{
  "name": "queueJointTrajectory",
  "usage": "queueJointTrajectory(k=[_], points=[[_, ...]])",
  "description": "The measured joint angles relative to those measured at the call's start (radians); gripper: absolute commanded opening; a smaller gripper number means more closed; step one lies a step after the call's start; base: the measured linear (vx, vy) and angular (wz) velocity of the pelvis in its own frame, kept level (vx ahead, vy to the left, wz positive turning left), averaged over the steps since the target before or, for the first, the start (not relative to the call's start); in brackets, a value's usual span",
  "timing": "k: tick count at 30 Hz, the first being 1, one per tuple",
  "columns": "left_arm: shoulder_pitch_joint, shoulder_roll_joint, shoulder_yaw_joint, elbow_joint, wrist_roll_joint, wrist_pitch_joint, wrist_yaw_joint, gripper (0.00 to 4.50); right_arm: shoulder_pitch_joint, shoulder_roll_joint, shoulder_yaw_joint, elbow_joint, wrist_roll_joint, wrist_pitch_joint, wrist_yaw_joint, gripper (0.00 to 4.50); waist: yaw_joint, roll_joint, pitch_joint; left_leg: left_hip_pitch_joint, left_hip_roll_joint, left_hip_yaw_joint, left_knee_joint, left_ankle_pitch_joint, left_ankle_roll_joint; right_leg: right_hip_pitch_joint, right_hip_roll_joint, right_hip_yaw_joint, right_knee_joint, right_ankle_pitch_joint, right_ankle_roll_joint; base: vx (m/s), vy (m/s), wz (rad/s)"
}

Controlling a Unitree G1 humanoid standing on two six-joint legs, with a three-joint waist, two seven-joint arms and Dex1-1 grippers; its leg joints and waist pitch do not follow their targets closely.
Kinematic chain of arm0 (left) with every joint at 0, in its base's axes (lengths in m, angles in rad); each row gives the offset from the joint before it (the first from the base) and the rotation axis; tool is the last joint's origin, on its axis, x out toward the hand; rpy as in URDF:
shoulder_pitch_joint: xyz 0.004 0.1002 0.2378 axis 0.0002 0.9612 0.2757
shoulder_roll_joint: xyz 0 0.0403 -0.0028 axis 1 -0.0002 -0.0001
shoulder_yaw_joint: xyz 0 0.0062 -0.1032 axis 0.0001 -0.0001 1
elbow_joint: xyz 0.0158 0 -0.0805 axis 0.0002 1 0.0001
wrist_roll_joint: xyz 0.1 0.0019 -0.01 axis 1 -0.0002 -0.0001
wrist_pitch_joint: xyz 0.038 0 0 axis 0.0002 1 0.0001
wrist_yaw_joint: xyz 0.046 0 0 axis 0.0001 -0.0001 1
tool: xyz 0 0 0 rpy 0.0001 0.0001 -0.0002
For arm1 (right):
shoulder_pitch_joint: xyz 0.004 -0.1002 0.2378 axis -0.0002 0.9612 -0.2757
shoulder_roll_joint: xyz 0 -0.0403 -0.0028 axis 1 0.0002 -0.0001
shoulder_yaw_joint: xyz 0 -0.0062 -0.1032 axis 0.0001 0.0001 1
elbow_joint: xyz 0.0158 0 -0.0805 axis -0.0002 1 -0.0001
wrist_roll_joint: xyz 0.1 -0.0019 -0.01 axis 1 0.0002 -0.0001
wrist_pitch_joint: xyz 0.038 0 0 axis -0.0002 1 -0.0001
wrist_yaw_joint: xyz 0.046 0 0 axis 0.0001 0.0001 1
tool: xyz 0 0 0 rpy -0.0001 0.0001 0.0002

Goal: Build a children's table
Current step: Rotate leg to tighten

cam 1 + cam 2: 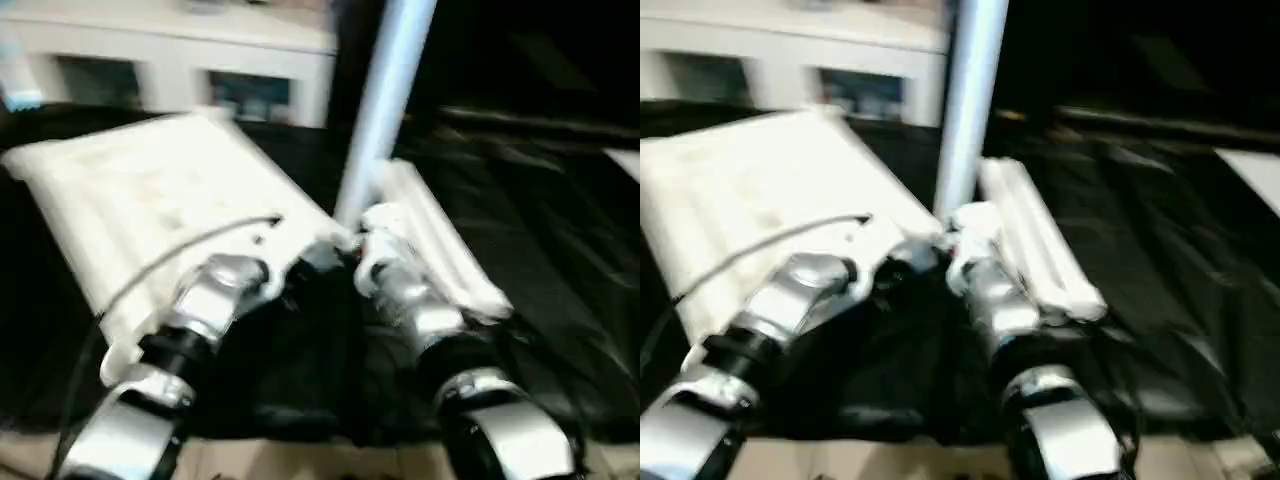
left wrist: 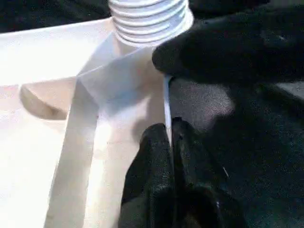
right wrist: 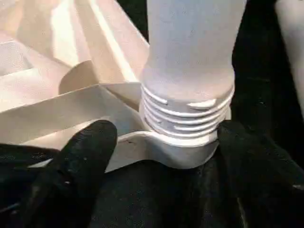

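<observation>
At the near right corner of the inverted table top, the left gripper has its two black fingers pressed together on the thin upright rim of the white plastic rectangular table top, pinching that edge just beside the round corner socket. The right gripper stands with its black fingers spread wide, one on each side of the socket and clear of the threads, holding nothing.

Seated upright in that socket is a long tapered white tube leg; several turns of its ribbed screw thread are exposed above the socket collar, so the leg is judged not fully driven home. Two spare white tube legs lie side by side on the black cloth, just right of the corner.

Handling judgement: the hollow plastic parts are light and stiff but smooth, so a grip is liable to slip. The leg should be taken low on the plain barrel just above the thread; the top is best held by its rim or a rib.
</observation>
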Motion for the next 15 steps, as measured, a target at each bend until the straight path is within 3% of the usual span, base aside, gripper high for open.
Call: queueJointTrajectory(k=[3, 8, 11, 15], points=[[0.000, 0.021, -0.003, -0.010, 0.000, -0.025, -0.023, 0.00, 0.006, -0.029, 0.015, -0.025, 0.000, -0.001, 0.056, 3.80, 0.006, 0.000, 0.000, -0.011, 0.000, 0.001, -0.001, 0.000, 0.000, -0.013, 0.000, 0.000, 0.000, 0.000, 0.000, 0.000, 0.000, 0.00], [0.025, 0.076, -0.007, -0.052, -0.010, -0.080, -0.111, 0.00, 0.052, -0.110, 0.044, -0.120, -0.001, 0.011, 0.201, 3.80, 0.023, -0.002, 0.000, -0.024, -0.002, 0.012, 0.003, 0.000, 0.000, -0.030, 0.000, 0.019, 0.016, 0.019, -0.004, 0.000, 0.000, 0.00], [0.040, 0.109, -0.017, -0.087, -0.029, -0.112, -0.186, 0.00, 0.060, -0.172, 0.055, -0.190, -0.001, 0.035, 0.260, 3.80, 0.048, -0.003, 0.000, -0.026, -0.003, 0.025, 0.002, 0.000, 0.000, -0.047, -0.001, 0.036, 0.033, 0.034, -0.003, 0.019, -0.015, 0.03], [0.077, 0.171, -0.024, -0.131, -0.068, -0.167, -0.299, 0.00, 0.104, -0.257, 0.109, -0.322, 0.000, 0.061, 0.416, 3.80, 0.073, -0.003, 0.000, -0.027, 0.002, 0.032, -0.008, -0.001, -0.002, -0.053, 0.002, 0.040, 0.050, 0.023, -0.007, 0.039, -0.039, 0.06]])
